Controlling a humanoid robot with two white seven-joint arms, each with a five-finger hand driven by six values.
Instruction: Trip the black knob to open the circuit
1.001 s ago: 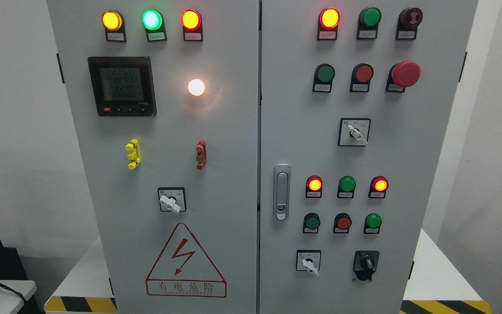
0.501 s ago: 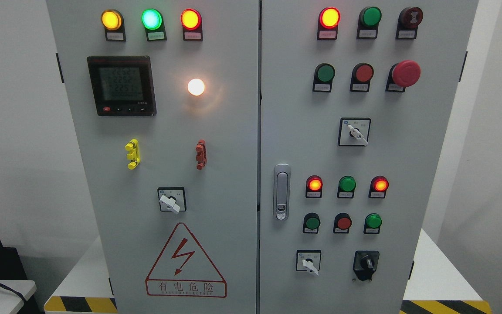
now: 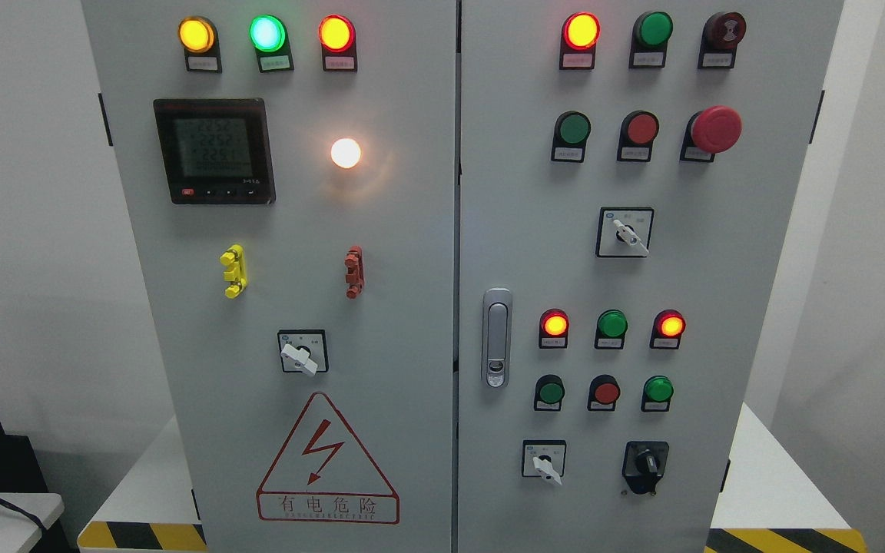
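Grey sheet steel fills our view: a two-door cabinet stands square before us on a white base with yellow-and-black hazard stripes at its foot. We take the silver door handle, on the right door close to the centre seam, as our landmark. The black knob sits below and to the right of the handle, near the bottom of the right door, on a black square plate; its pointer appears to stand roughly upright, though it is too small for us to be sure. Just left of the knob, still below the handle, is a white selector, with its lever angled down to the right. Right of the handle run three lamps, the outer two lit red and the middle one green and dark, and under them three push buttons. High above and right of the handle is a red mushroom button. Left of the handle, across the seam, are another white selector, a red-bordered lightning warning triangle lower down, and up high a meter with a glowing white lamp beside it. Neither of our hands is in view, so we cannot tell how their fingers are set; nothing touches the knob.
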